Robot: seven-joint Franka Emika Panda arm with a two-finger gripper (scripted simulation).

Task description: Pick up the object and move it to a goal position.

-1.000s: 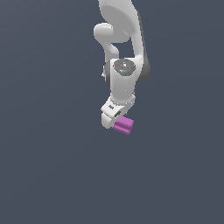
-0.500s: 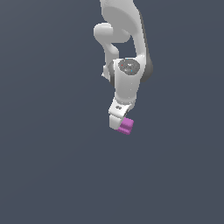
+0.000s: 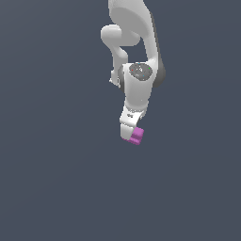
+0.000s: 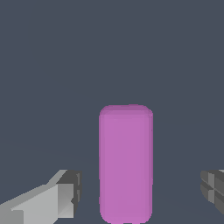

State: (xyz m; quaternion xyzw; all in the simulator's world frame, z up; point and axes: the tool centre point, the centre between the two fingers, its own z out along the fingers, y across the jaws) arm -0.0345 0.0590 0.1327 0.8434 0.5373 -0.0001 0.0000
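My fingers (image 4: 139, 192) stand spread wide either side of the block (image 4: 126, 164), clear of it, so closing would clamp its narrow width.

The gripper (image 3: 130, 136) hides part of the magenta block (image 3: 137, 136) in the exterior view; the right fingertip is partly cropped by the wrist view's edge, any groove indiscernible.
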